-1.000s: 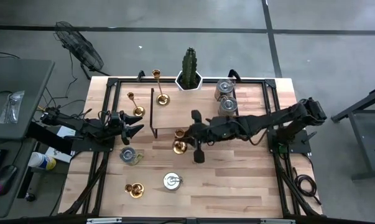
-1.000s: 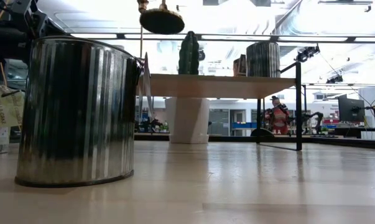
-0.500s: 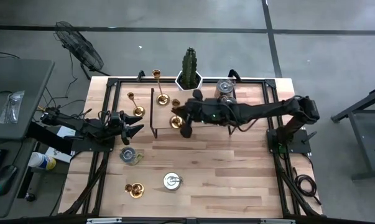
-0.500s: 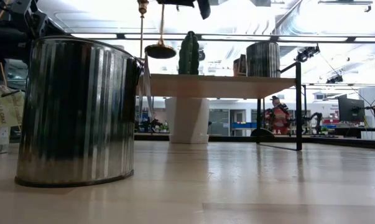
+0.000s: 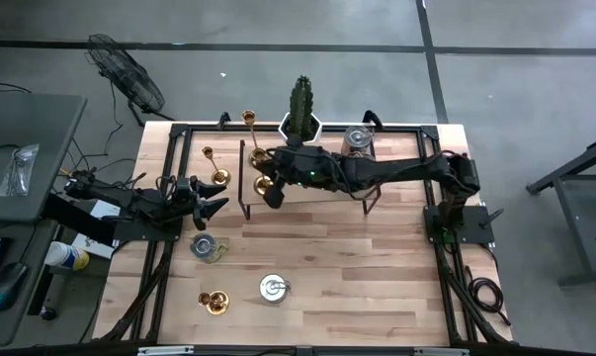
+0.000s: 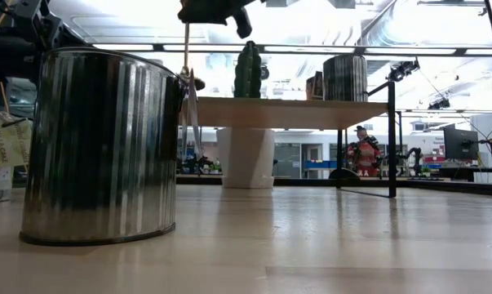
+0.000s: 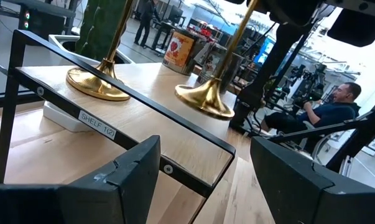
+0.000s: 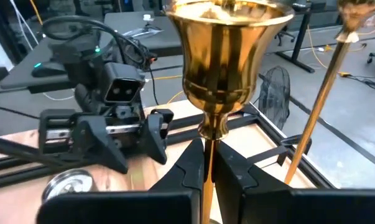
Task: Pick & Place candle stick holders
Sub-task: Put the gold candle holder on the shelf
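My right gripper (image 5: 274, 188) reaches across from the table's right and is shut on a tall gold candle stick holder (image 8: 227, 37). The holder's round base (image 7: 206, 101) is at the shelf's (image 7: 153, 127) top; whether it touches, I cannot tell. A second tall holder (image 5: 257, 154) stands on its base on the shelf, close by. Two short holders stand on the table, one at the far left (image 5: 216, 176) and one near the front (image 5: 214, 302). My left gripper (image 5: 207, 200) waits open at the table's left, level, facing the shelf. My right gripper pinches the holder's thin stem (image 8: 206, 163) between its two fingers (image 8: 188, 169), just below the flared cup. The fingers come nearly level from the table's right and lie across the stem. The holder stays upright, its base below the fingers over the shelf.
A potted cactus (image 5: 300, 107) stands at the far edge behind the shelf, with a silver tin (image 5: 358, 139) to its right. Two more tins (image 5: 207, 247) (image 5: 273, 288) sit on the near left part of the table. A big tin (image 6: 103, 147) fills the low view's left.
My right gripper has carried the tall holder from in front of the shelf toward the table's far left, over the shelf's left end beside the other tall holder. The holder has stayed upright in the shut fingers.
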`<control>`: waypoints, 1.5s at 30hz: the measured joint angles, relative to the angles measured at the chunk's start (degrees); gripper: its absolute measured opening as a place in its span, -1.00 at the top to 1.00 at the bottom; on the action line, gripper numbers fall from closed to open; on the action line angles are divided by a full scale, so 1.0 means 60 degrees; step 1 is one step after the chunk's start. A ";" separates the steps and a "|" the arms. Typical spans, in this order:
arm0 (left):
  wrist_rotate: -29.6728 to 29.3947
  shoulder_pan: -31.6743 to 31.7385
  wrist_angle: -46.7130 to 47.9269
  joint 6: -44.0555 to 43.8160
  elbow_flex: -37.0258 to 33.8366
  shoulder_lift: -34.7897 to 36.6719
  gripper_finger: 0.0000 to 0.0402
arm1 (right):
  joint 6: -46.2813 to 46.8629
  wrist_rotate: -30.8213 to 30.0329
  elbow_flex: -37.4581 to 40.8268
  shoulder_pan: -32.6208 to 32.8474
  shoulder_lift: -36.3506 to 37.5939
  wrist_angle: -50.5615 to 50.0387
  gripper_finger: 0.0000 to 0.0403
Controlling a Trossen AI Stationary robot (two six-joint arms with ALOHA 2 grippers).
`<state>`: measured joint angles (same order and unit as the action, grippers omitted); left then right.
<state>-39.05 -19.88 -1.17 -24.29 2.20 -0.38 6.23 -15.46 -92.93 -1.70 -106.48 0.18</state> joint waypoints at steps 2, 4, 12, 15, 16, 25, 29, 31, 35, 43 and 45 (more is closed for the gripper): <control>0.0003 0.0000 -0.0002 -0.0002 0.0000 0.0000 -0.22 | -0.0003 -0.0036 -0.0254 -0.0047 -0.0233 -0.0014 0.96; 0.0001 0.0000 0.0000 -0.0003 0.0000 0.0000 -0.22 | -0.0006 -0.0156 -0.0473 -0.0061 -0.0444 -0.0011 0.96; 0.0007 0.0000 0.0000 -0.0002 0.0000 -0.0002 -0.22 | 0.0038 -0.0334 -0.0841 -0.0166 -0.0928 -0.0050 0.96; 0.0007 0.0000 0.0000 -0.0004 0.0000 0.0000 -0.22 | 0.0040 -0.0506 -0.0851 -0.0179 -0.0925 0.0001 0.96; 0.0007 0.0000 0.0000 -0.0003 0.0000 -0.0003 -0.22 | 0.0063 -0.0543 -0.0852 -0.0177 -0.0925 -0.0007 0.96; 0.0007 0.0000 0.0000 -0.0002 0.0000 0.0000 -0.22 | 0.0787 -0.0760 -0.0852 -0.0177 -0.0925 -0.0047 0.96; 0.0006 0.0000 0.0000 0.0000 0.0000 0.0000 -0.22 | 0.0949 -0.0710 -0.0857 -0.0159 -0.1024 0.0020 0.96; 0.0007 0.0000 0.0000 0.0000 0.0000 -0.0004 -0.22 | 0.0753 -0.0591 -0.0855 -0.0159 -0.1097 0.0068 0.96; 0.0011 0.0000 0.0000 -0.0001 0.0000 -0.0004 -0.22 | 0.0690 -0.0759 -0.0855 -0.0145 -0.1201 0.0141 0.96; 0.0004 0.0000 0.0000 0.0000 0.0000 -0.0004 -0.22 | 0.0677 -0.0844 -0.0852 -0.0152 -0.1216 0.0085 0.96; 0.0000 0.0000 0.0000 -0.0004 0.0000 -0.0004 -0.22 | 0.0679 -0.0852 -0.0852 -0.0152 -0.1216 0.0092 0.96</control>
<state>-39.05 -19.88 -1.17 -24.32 2.20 -0.40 10.31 -20.57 -98.04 -2.61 -113.78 0.73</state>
